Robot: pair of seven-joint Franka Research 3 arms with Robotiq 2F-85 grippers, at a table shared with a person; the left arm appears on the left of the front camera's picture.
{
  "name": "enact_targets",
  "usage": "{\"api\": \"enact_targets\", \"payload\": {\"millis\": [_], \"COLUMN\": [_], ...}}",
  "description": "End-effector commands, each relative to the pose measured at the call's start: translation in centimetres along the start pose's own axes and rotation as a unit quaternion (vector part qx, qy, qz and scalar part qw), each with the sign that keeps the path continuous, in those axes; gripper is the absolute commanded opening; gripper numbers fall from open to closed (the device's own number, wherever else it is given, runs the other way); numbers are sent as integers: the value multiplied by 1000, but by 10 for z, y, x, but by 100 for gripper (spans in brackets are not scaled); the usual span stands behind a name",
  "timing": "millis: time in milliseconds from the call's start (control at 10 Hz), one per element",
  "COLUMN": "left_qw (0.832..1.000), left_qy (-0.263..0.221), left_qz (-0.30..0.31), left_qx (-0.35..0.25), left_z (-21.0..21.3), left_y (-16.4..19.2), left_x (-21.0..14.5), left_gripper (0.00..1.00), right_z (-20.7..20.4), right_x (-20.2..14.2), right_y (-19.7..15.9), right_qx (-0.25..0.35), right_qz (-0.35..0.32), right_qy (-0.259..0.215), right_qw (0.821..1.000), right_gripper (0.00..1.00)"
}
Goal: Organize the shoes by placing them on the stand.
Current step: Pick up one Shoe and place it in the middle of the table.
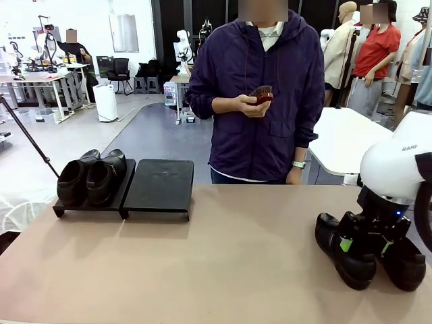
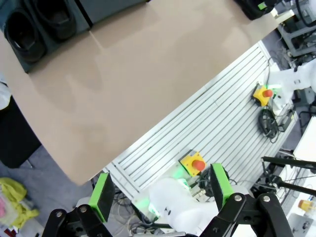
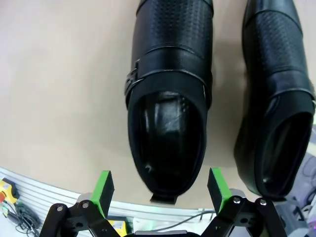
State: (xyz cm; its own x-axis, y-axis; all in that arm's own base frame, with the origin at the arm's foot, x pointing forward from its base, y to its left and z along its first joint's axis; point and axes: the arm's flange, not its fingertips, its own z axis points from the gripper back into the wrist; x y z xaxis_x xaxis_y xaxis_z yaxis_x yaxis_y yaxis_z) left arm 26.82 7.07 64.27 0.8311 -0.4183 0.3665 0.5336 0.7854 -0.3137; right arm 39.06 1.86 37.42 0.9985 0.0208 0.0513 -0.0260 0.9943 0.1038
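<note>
Two glossy black shoes (image 1: 91, 177) sit side by side on the left section of the low black stand (image 1: 159, 183); its right section is bare. Another two shoes lie on the table at the near right. My right gripper (image 1: 366, 248) hangs open over the left shoe (image 1: 335, 246) of that pair. In the right wrist view its green pads stand either side of that shoe's heel (image 3: 170, 98), apart from it, with the other shoe (image 3: 276, 98) to the right. My left gripper (image 2: 161, 190) is open and holds nothing, high above the table's near edge.
A person stands at the far side of the tan table (image 1: 223, 263), holding a small reddish-brown object (image 1: 260, 96) in one hand. Below my left gripper are a slatted base plate (image 2: 222, 123) and red stop buttons (image 2: 197, 163). The shoes on the stand (image 2: 39, 24) are far off.
</note>
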Motion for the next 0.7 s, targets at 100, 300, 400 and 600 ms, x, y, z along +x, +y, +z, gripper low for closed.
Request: {"api": "enact_targets", "payload": {"millis": [100,300,400,600], "left_qw": [1000,1000,1000,1000], "left_qy": [4,4,4,4], "left_qz": [-2,-2,-2,-2], "left_qx": [0,0,0,0], "left_z": [1,1,1,1], "left_y": [-1,-1,-1,-1], "left_x": [-2,-2,-2,-2], "left_gripper": [100,100,100,100], "right_z": [-20,-17,-15,-17], "right_x": [6,7,7,8], "right_y": [-13,-21,-26,-32], "right_qx": [6,11,15,27], "right_qz": [-22,-37,-45,-56], "right_qy": [-15,-28,-31,-29], "right_qw": [1000,999,998,998], "right_gripper": [100,100,100,100]}}
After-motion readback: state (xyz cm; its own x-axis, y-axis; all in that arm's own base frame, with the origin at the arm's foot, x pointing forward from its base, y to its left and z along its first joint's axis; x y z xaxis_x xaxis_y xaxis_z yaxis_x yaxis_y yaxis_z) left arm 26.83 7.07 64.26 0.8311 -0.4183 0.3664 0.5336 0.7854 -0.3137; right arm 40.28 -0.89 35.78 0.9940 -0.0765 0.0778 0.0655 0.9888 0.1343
